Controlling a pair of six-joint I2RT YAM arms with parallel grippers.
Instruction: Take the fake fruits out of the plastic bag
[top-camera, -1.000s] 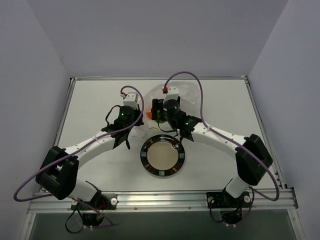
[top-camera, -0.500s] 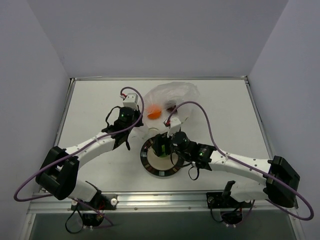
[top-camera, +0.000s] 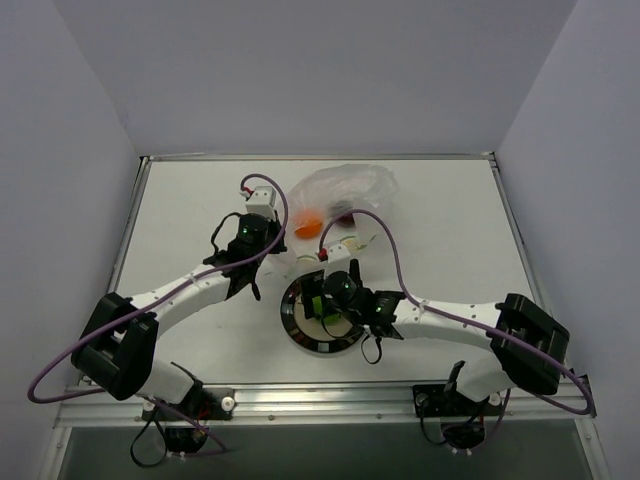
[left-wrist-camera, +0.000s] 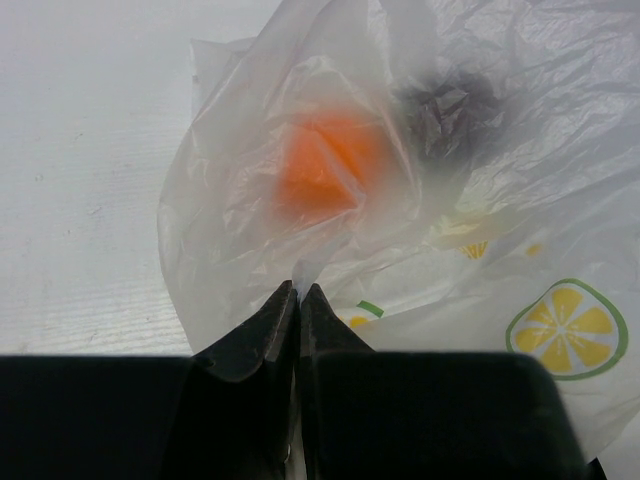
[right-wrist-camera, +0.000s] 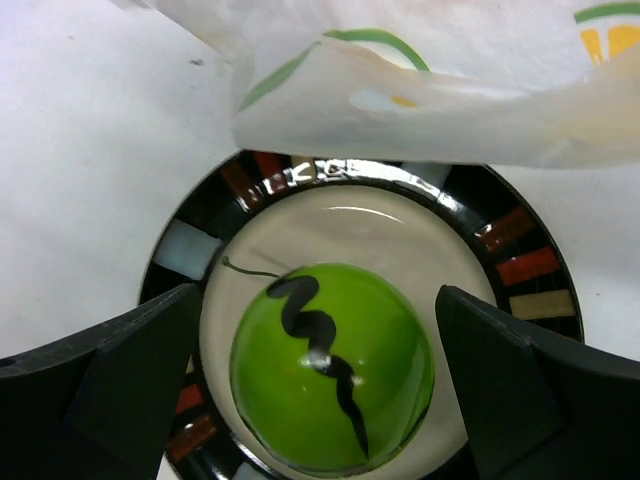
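Your left gripper (left-wrist-camera: 298, 296) pinches the plastic bag (left-wrist-camera: 240, 200), orange fruit (left-wrist-camera: 330, 165) and maroon fruit (left-wrist-camera: 450, 110) inside, near the table's (top-camera: 455, 225) far edge. Your right gripper (right-wrist-camera: 320, 385) stands wide around the green fruit (right-wrist-camera: 385, 350) on the plate (right-wrist-camera: 515, 255).

Your left arm (top-camera: 185, 290) stretches forward, the left pincer (left-wrist-camera: 298, 292) pressed shut, seemingly nipping a fold of the plastic bag (left-wrist-camera: 250, 200). Your right arm (top-camera: 450, 322) folds inward, the right pincer (right-wrist-camera: 318, 300) gaping wide, pointing down.

White desk (top-camera: 460, 230), pale and matte. Clear plastic bag (top-camera: 350, 185) lies crumpled toward far edge. Round dark-rimmed plate (top-camera: 290, 318) just nearer, mid-desk.
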